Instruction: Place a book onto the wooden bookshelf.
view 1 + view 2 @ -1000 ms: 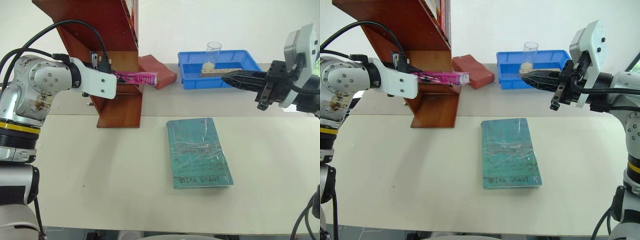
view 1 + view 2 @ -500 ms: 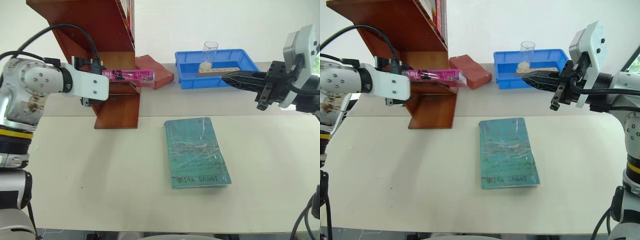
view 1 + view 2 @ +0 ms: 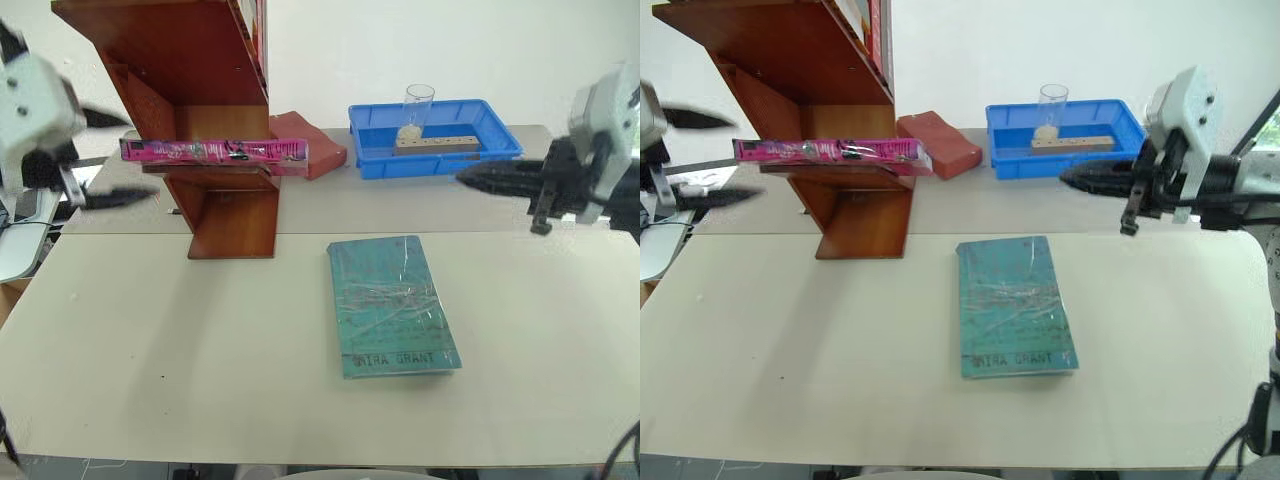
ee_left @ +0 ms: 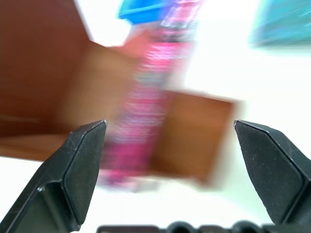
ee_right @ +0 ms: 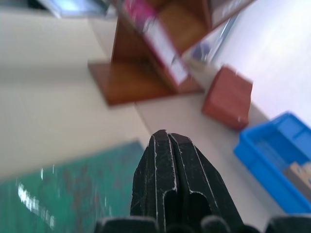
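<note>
The left pincer (image 3: 100,160) is pulling back, wide open and empty, leaving the bright pink paperback book (image 3: 213,151) lying on the reddish-brown wooden bookshelf (image 3: 215,110), overhanging both sides; a knock may be tipping it off. The right pincer (image 3: 1072,178) is hovering fully closed, empty.

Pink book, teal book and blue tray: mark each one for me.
pink book (image 3: 215,150), left eye view, middle of its long edge on the shelf
teal book (image 3: 390,300), left eye view, centre of its cover
blue tray (image 3: 435,161), left eye view, front wall
</note>
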`<control>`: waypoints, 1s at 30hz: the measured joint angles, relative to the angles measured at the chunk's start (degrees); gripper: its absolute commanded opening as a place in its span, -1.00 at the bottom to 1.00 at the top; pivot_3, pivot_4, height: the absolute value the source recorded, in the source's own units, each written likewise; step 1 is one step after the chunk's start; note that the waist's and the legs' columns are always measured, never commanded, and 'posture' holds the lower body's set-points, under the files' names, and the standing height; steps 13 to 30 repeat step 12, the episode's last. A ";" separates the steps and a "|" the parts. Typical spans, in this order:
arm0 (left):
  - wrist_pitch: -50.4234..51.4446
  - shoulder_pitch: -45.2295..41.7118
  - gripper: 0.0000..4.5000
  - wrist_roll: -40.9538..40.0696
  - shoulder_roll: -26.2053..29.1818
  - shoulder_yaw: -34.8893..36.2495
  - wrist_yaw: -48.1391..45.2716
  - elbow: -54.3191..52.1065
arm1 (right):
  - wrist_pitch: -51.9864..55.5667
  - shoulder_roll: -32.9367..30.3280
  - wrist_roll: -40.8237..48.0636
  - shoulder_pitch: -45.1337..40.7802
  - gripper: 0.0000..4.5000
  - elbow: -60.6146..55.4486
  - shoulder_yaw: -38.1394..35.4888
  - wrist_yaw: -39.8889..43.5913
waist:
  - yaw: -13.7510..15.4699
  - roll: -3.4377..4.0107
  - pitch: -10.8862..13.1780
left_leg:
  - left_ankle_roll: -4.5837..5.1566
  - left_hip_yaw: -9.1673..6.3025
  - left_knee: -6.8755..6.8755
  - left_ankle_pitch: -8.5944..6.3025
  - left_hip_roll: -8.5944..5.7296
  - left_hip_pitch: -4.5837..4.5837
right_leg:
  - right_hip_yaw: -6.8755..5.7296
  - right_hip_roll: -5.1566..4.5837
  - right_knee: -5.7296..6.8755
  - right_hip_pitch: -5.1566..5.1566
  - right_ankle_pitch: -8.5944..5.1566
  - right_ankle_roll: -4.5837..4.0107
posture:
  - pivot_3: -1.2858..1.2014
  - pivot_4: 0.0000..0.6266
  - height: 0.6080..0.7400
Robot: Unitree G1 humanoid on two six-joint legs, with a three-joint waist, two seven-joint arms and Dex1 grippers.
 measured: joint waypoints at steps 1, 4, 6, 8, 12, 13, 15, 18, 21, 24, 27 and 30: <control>1.93 4.25 0.99 -1.15 -0.41 1.38 -0.21 -2.10 | -1.10 -0.99 -0.80 1.17 -1.00 0.25 0.27 1.53 | -0.02 -0.02 0.01 | 0.00 0.01 0.00 0.00 0.03 0.04 | 0.00 0.03 0.03 0.00 0.01 -0.01 | 0.03 -0.52 -0.38; 7.23 14.24 0.99 -4.99 -3.35 6.73 0.70 -7.79 | -4.05 -2.99 -2.68 3.58 -1.00 0.56 1.02 4.60 | -0.05 -0.13 0.05 | -0.01 0.07 -0.02 0.00 0.12 0.18 | 0.01 0.08 0.03 0.04 0.00 -0.06 | 0.03 -0.52 -0.38; 8.27 20.37 0.99 -6.51 -6.71 8.84 2.21 -10.72 | -6.07 -3.67 -4.06 5.36 -1.00 0.72 1.33 5.92 | 0.02 -0.19 0.08 | -0.01 0.13 -0.02 -0.01 0.12 0.23 | 0.04 0.04 0.00 0.08 -0.01 -0.08 | 0.03 -0.52 -0.38; 8.67 24.56 0.99 -7.48 -10.00 8.99 4.01 -11.61 | -7.92 -3.92 -5.80 7.35 -1.00 0.98 1.77 6.81 | 0.16 -0.25 0.12 | -0.01 0.14 -0.02 -0.01 0.12 0.21 | 0.03 0.03 0.02 0.05 0.00 -0.10 | 0.03 -0.52 -0.38; 8.75 28.36 0.99 -8.95 -12.90 9.01 8.14 -11.80 | -10.29 -4.20 -7.90 10.16 -1.00 1.33 2.02 8.09 | 0.32 -0.38 0.09 | -0.01 0.14 -0.01 -0.01 0.13 0.22 | 0.02 0.02 0.02 0.07 0.01 -0.13 | 0.03 -0.52 -0.38; 8.75 28.36 0.99 -8.95 -12.90 9.01 8.14 -11.80 | -10.29 -4.20 -7.90 10.16 -1.00 1.33 2.02 8.09 | 0.32 -0.38 0.09 | -0.01 0.14 -0.01 -0.01 0.13 0.22 | 0.02 0.02 0.02 0.07 0.01 -0.13 | 0.03 -0.52 -0.38; 8.75 28.36 0.99 -8.95 -12.90 9.01 8.14 -11.80 | -10.29 -4.20 -7.90 10.16 -1.00 1.33 2.02 8.09 | 0.32 -0.38 0.09 | -0.01 0.14 -0.01 -0.01 0.13 0.22 | 0.02 0.02 0.02 0.07 0.01 -0.13 | 0.03 -0.52 -0.38; 8.75 28.36 0.99 -8.95 -12.90 9.01 8.14 -11.80 | -10.29 -4.20 -7.90 10.16 -1.00 1.33 2.02 8.09 | 0.32 -0.38 0.09 | -0.01 0.14 -0.01 -0.01 0.13 0.22 | 0.02 0.02 0.02 0.07 0.01 -0.13 | 0.03 -0.52 -0.38; 8.75 28.36 0.99 -8.95 -12.90 9.01 8.14 -11.80 | -10.29 -4.20 -7.90 10.16 -1.00 1.33 2.02 8.09 | 0.32 -0.38 0.09 | -0.01 0.14 -0.01 -0.01 0.13 0.22 | 0.02 0.02 0.02 0.07 0.01 -0.13 | 0.03 -0.52 -0.38; 8.75 28.36 0.99 -8.95 -12.90 9.01 8.14 -11.80 | -10.29 -4.20 -7.90 10.16 -1.00 1.33 2.02 8.09 | 0.32 -0.38 0.09 | -0.01 0.14 -0.01 -0.01 0.13 0.22 | 0.02 0.02 0.02 0.07 0.01 -0.13 | 0.03 -0.52 -0.38; 8.75 28.36 0.99 -8.95 -12.90 9.01 8.14 -11.80 | -10.29 -4.20 -7.90 10.16 -1.00 1.33 2.02 8.09 | 0.32 -0.38 0.09 | -0.01 0.14 -0.01 -0.01 0.13 0.22 | 0.02 0.02 0.02 0.07 0.01 -0.13 | 0.03 -0.52 -0.38; 8.75 28.36 0.99 -8.95 -12.90 9.01 8.14 -11.80 | -10.29 -4.20 -7.90 10.16 -1.00 1.33 2.02 8.09 | 0.32 -0.38 0.09 | -0.01 0.14 -0.01 -0.01 0.13 0.22 | 0.02 0.02 0.02 0.07 0.01 -0.13 | 0.03 -0.52 -0.38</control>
